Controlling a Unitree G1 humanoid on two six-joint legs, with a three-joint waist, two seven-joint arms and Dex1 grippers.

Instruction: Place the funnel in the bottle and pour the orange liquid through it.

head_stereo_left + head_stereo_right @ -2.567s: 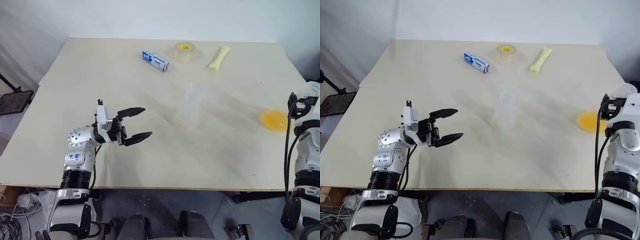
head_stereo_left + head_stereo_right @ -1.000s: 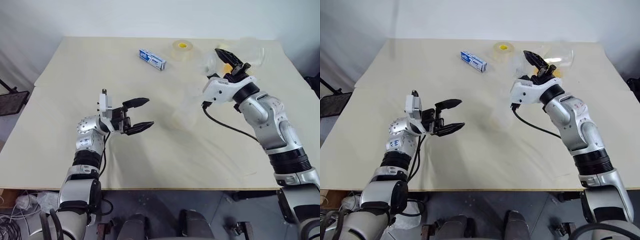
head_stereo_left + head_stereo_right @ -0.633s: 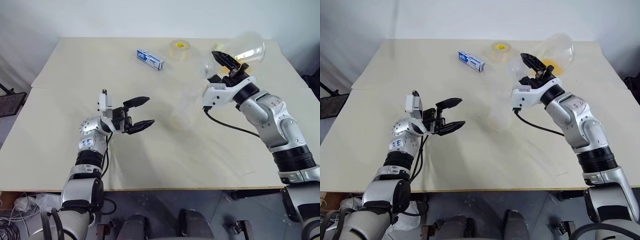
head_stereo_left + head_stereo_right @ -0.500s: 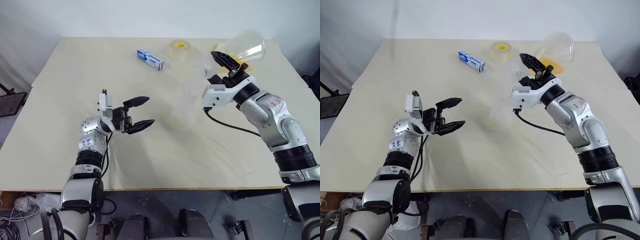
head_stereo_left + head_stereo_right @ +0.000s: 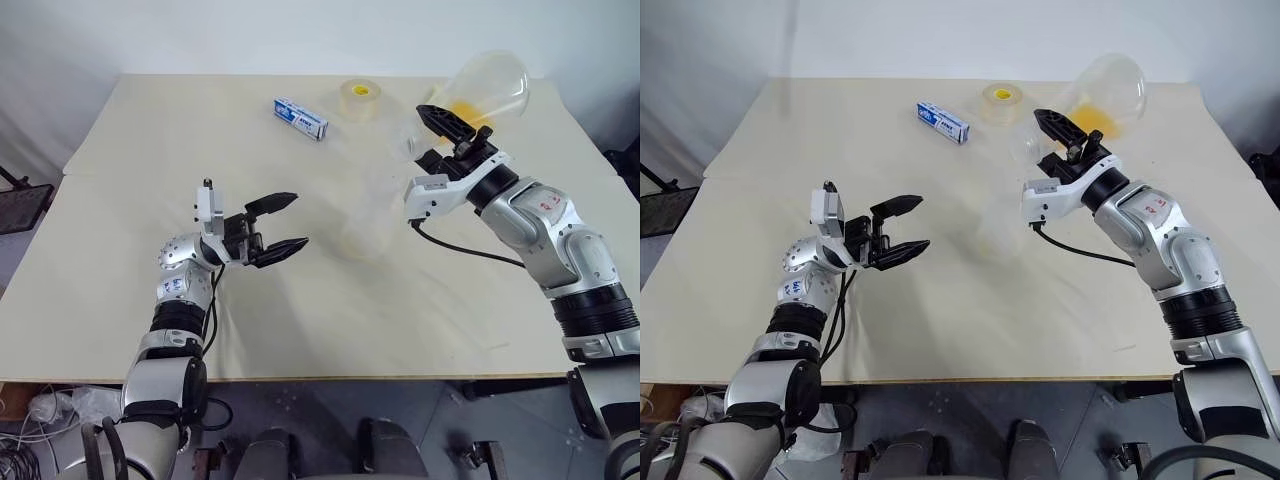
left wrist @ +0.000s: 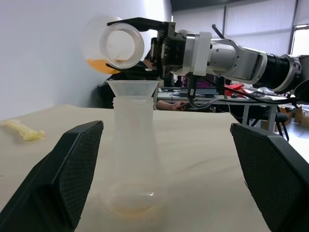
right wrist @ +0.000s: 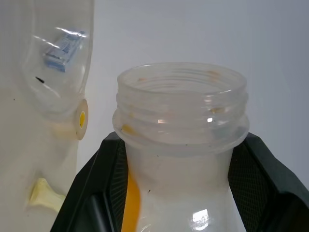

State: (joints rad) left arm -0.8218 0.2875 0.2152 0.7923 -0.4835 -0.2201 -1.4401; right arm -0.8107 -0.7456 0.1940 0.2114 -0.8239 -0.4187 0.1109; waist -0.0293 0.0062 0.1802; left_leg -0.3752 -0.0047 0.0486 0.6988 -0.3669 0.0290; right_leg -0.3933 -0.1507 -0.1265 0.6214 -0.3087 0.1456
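Flask tipped over the funnel, pour about to start

The right gripper [image 5: 1060, 128], clamped on the neck of a round clear flask [image 5: 490, 85], has lifted it off the table [image 5: 150, 130] and, over the last second, rolled it towards level, so the orange liquid [image 5: 1095, 118] now pools along the flask's lower side near the neck. The funnel [image 6: 133, 88] already sits in the bottle [image 6: 134, 154], which stands mid-table; the flask's mouth [image 6: 122, 43] hangs just above and slightly behind the funnel's rim, not touching it. I judge more tilt will start the flow. The left gripper [image 5: 282, 226] waits beside the bottle, fingers spread wide, holding nothing.
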